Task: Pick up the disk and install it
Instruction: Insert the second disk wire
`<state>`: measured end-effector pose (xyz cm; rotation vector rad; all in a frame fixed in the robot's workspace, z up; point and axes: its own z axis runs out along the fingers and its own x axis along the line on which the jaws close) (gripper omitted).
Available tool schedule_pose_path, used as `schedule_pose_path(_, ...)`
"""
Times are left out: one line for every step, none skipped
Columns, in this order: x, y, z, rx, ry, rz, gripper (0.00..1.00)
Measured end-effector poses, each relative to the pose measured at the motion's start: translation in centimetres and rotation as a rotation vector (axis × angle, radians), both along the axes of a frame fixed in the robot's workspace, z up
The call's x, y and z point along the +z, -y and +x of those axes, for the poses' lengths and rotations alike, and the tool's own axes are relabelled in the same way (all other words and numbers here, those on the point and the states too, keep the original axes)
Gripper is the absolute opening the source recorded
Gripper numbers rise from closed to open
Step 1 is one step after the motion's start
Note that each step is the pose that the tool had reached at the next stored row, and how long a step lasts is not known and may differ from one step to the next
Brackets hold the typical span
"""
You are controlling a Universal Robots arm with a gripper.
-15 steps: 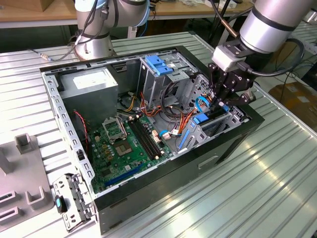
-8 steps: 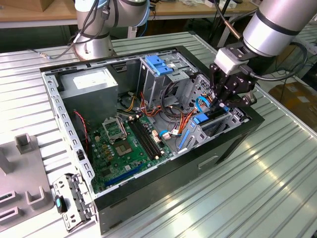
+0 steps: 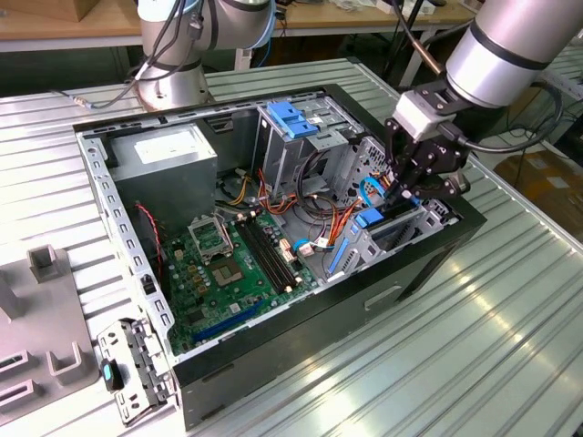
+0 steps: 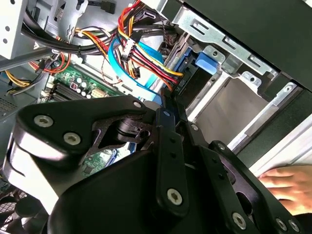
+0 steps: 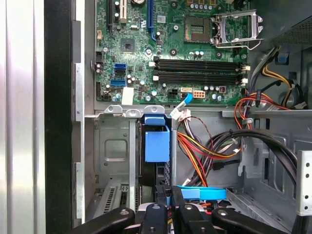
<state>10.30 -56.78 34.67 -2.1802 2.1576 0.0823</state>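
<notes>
The disk (image 5: 161, 176) stands on edge in the metal drive bay (image 5: 114, 156) at the front corner of the open computer case (image 3: 301, 314), a blue plastic piece (image 5: 157, 144) along its side. In the second wrist view the disk (image 4: 189, 87) is a dark slab in the bay slot. My gripper (image 3: 407, 193) hangs right over that bay. Its black fingers (image 5: 178, 207) are drawn close together on the disk's near end in both wrist views, around my gripper (image 5: 168, 197) and my gripper (image 4: 168, 114). Most of the disk is hidden inside the bay.
Bundled red, yellow and blue cables (image 5: 204, 146) crowd the space beside the bay. The green motherboard (image 3: 228, 264), a grey box with a white sticker (image 3: 164, 150) and a cage with a blue latch (image 3: 291, 118) are in the case. A second arm's base (image 3: 173, 82) stands behind; grey fixtures (image 3: 46, 309) lie at the exterior view's left.
</notes>
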Motion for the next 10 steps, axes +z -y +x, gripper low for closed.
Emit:
schedule_pose_path(-0.06, 0.0, 0.0, 0.0, 0.0, 0.0, 0.16)
schedule_pose_path(-0.11, 0.0, 0.0, 0.0, 0.0, 0.0001, 0.16)
schedule_pose_path(-0.19, 0.01, 0.0, 0.0, 0.0001, 0.0, 0.16)
schedule_pose_path(-0.32, 0.03, 0.0, 0.0, 0.0, -0.0004, 0.16)
schedule_pose_path(-0.4, 0.03, 0.0, 0.0, 0.0, -0.0005, 0.16)
schedule_pose_path(-0.48, 0.05, 0.0, 0.0, 0.0, 0.0003, 0.16)
schedule_pose_path(-0.53, 0.08, 0.0, 0.0, 0.0, 0.001, 0.16)
schedule_pose_path(-0.58, 0.08, 0.0, 0.0, 0.0, 0.0019, 0.16)
schedule_pose_path(-0.6, 0.08, 0.0, 0.0, 0.0, 0.0021, 0.16)
schedule_pose_path(-0.61, 0.1, 0.0, 0.0, 0.0, 0.0021, 0.16)
